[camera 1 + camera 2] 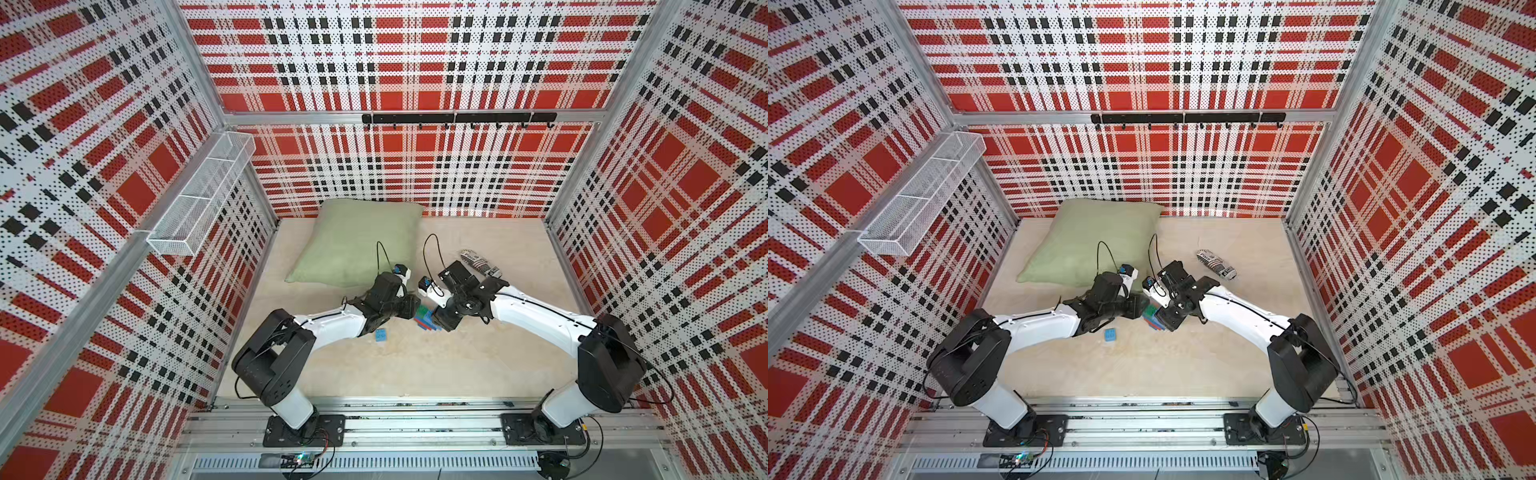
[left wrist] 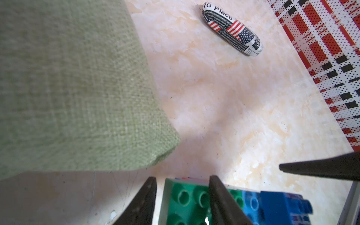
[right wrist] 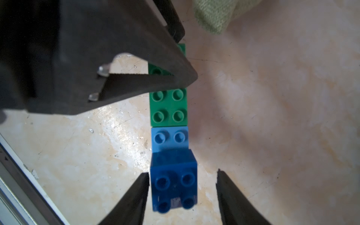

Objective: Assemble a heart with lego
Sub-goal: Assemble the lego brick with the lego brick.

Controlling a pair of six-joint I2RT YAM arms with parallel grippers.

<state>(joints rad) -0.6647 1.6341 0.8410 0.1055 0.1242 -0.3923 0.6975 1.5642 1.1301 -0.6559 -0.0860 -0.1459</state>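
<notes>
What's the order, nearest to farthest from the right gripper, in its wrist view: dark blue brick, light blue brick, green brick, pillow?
1. dark blue brick, between the jaws of the right gripper.
2. light blue brick, next in the row.
3. green brick, beyond that.
4. pillow, past the row's end.

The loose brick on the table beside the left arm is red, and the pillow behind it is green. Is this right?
Not quite: the loose brick is light blue, not red, as both top views show. The pillow is green.
</notes>
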